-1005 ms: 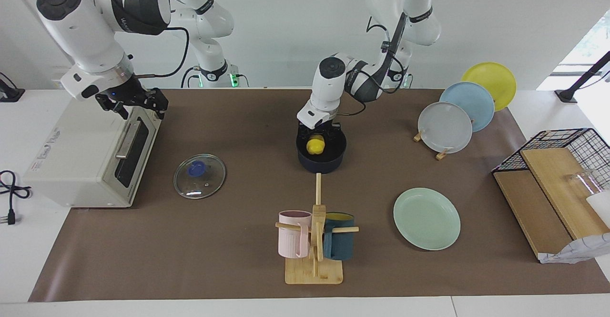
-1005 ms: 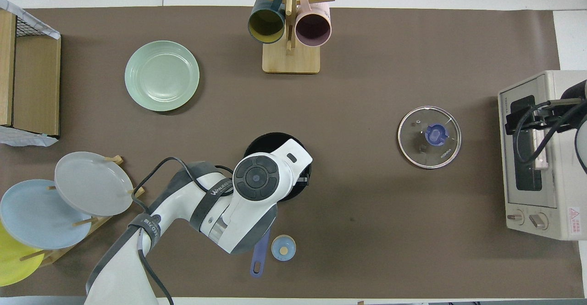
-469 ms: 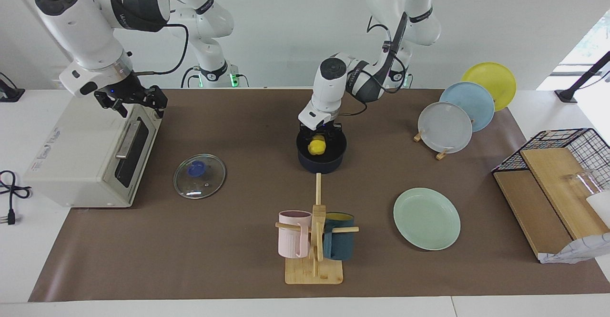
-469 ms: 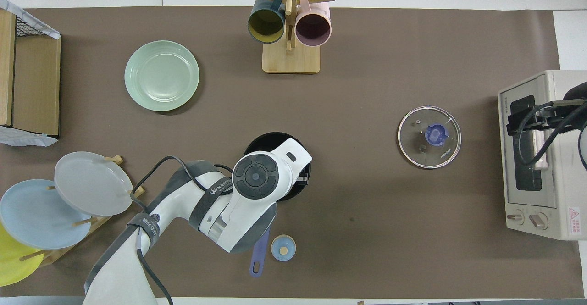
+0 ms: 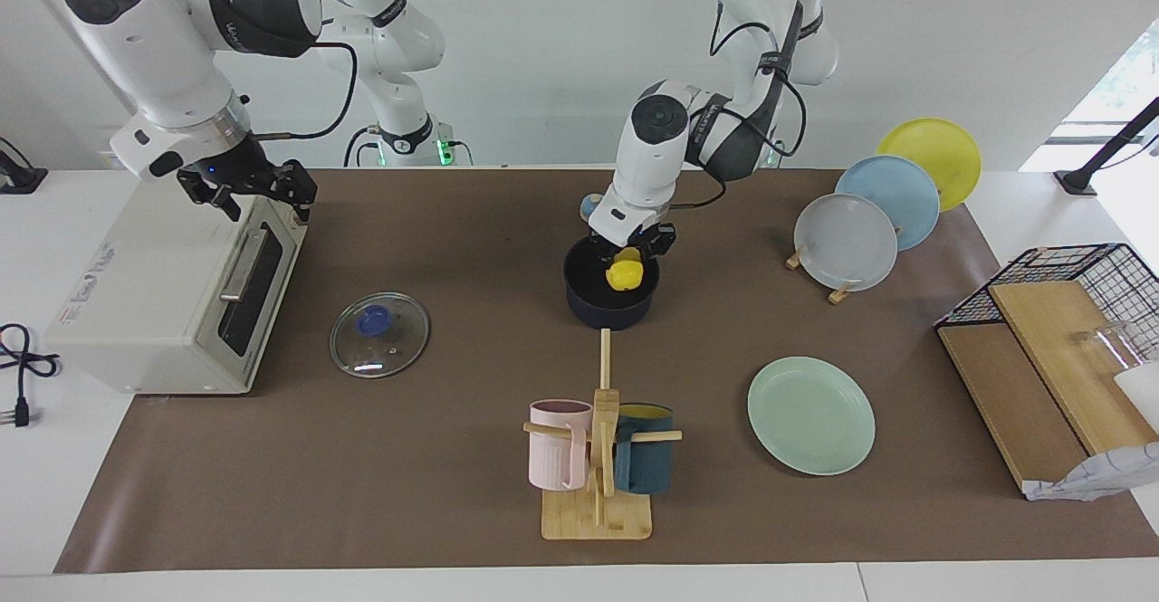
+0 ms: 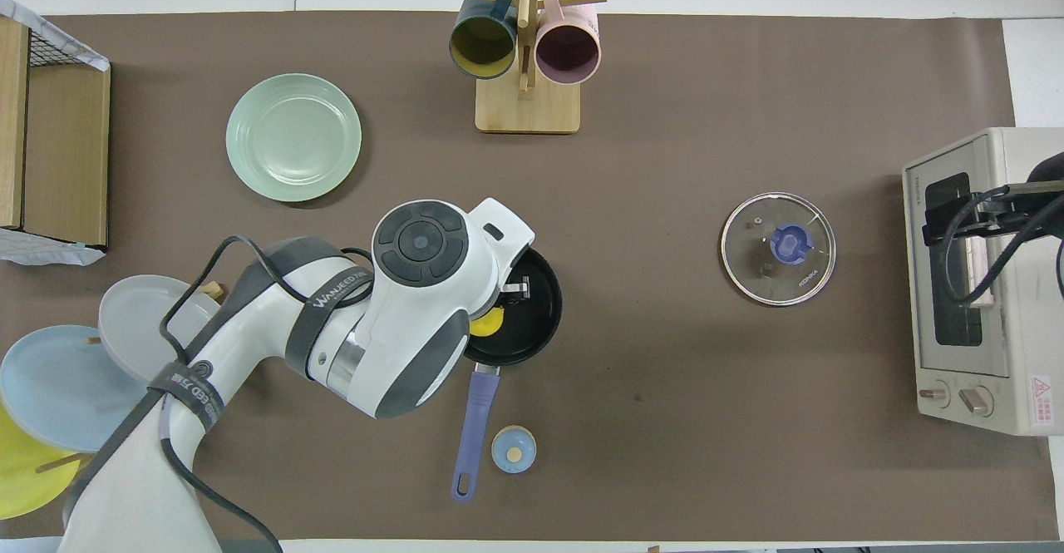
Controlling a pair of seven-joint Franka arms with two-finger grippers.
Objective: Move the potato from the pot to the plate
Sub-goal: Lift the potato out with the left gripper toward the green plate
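Left gripper clamped on potato, lifted just above pot rim, centre of facing view. Pot mid-table, handle toward robots. Mint plate lower right of facing view, nothing on it. Right gripper waiting over toaster oven, upper left; can't tell its fingers.

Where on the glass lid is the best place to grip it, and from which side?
Grip the glass lid by the raised blue knob at its centre, coming straight down from above. The lid lies flat on the mat with its knob up, and its thin rim sits flush against the surface, so fingers would probably find little purchase there.
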